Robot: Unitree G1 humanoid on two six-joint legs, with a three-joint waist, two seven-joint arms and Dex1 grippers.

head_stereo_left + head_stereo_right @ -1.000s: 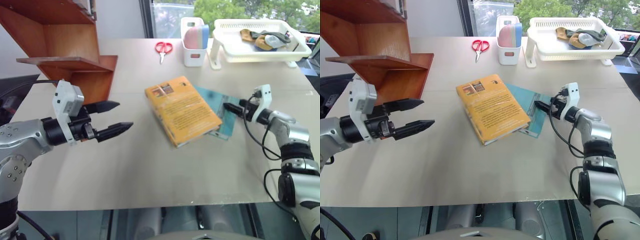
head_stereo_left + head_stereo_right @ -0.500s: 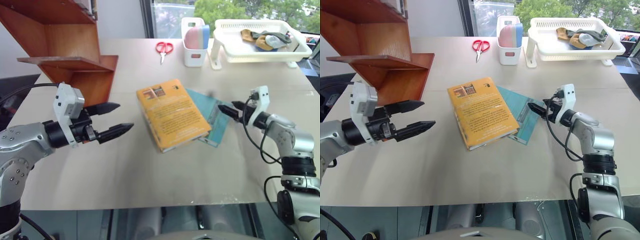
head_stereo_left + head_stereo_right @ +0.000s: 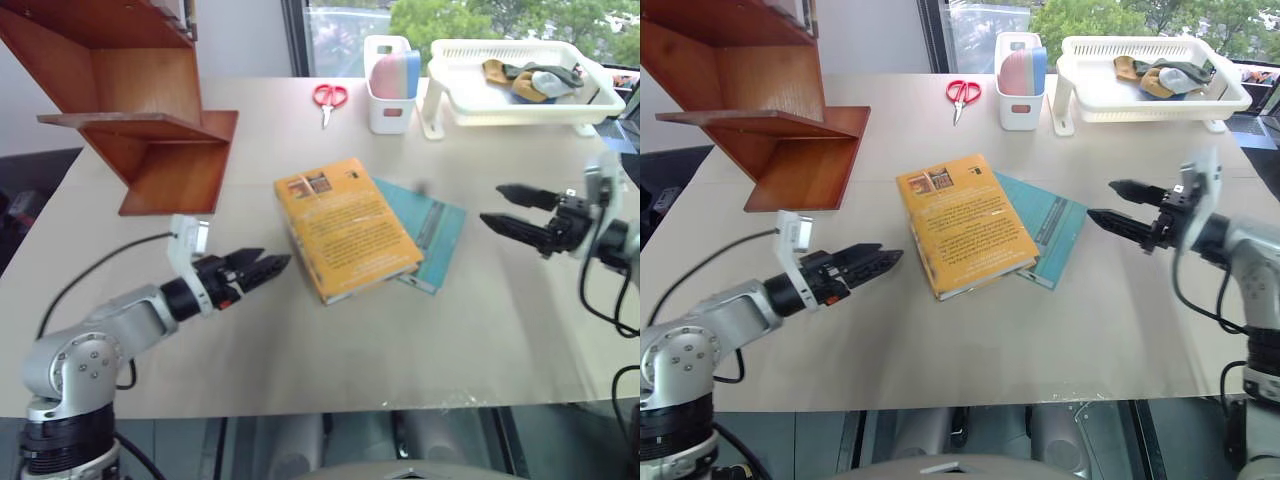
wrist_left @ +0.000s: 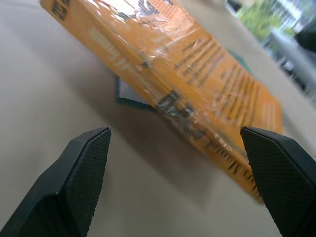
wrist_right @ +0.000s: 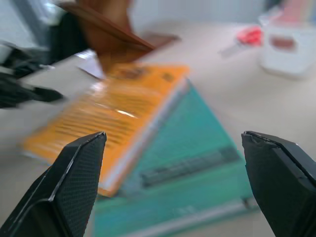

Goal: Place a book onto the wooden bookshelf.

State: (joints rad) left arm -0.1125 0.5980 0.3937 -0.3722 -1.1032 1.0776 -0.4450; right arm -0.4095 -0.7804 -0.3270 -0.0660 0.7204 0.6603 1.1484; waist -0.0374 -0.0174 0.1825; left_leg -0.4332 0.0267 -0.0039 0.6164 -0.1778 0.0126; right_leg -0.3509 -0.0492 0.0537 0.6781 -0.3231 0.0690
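Fingers of the left hand (image 3: 262, 266) stood spread, low over the surface (image 3: 300, 340), just beside the book (image 3: 347, 225), empty. That orange-yellow book lay flat, partly atop a teal book (image 3: 432, 225). Right hand (image 3: 507, 209) hovered beyond, also spread, empty. Farther back-left stood the wooden bookshelf (image 3: 150, 120).

Two books (image 3: 345, 227), one bookshelf (image 3: 130, 95), one scissors (image 3: 327, 97), one tray (image 3: 520, 100).

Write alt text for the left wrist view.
Thick orange book lying on a beige table, seen low from its spine side, between the left gripper's two open black fingers; a teal book peeks from underneath.
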